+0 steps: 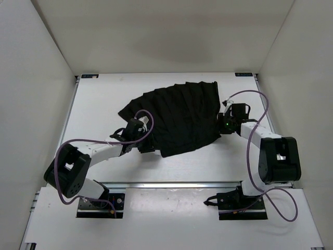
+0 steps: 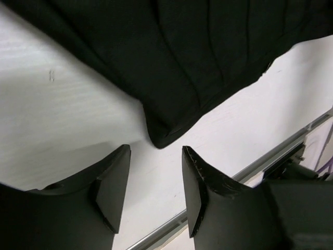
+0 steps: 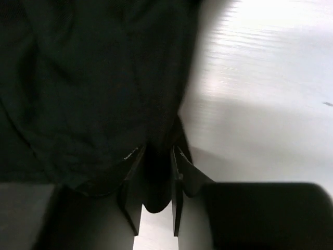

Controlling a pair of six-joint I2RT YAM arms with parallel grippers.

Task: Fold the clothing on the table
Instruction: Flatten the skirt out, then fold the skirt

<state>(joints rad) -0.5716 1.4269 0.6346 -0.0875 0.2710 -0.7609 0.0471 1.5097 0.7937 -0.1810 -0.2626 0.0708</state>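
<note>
Left side first. Your left gripper (image 1: pixel 147 146) sat low over the table (image 1: pixel 99 99), at the near left corner of the clothing (image 1: pixel 179 117). In the left wrist view its jaws (image 2: pixel 156 150) stood moderately open with nothing between them. The rounded cloth corner (image 2: pixel 161 136) lay just ahead of the fingertips, near but apart. My reading: the gripper was lined up on that corner because a corner gives a thin edge to pinch (a flat middle would give nothing).

Centre. The clothing lay flat in the middle of the table, well clear of the side walls and of the metal rail (image 1: pixel 177 183) along the front. Its long axis ran left to right, tilted a little so that the right end sat farther from you. The near edge was narrow and the far edge broad, so the fan opened to the far side. The pleats ran roughly far to near across it.

Right side. Your right gripper (image 1: pixel 222 126) was at the right edge of the cloth, near its lower corner. In the right wrist view the jaws (image 3: pixel 156 156) were drawn narrow with a dark fold of the clothing pinched between them. I judged that as a grip meant to lift this edge for the fold. With only one side gripped, the fold itself was not yet begun.
</note>
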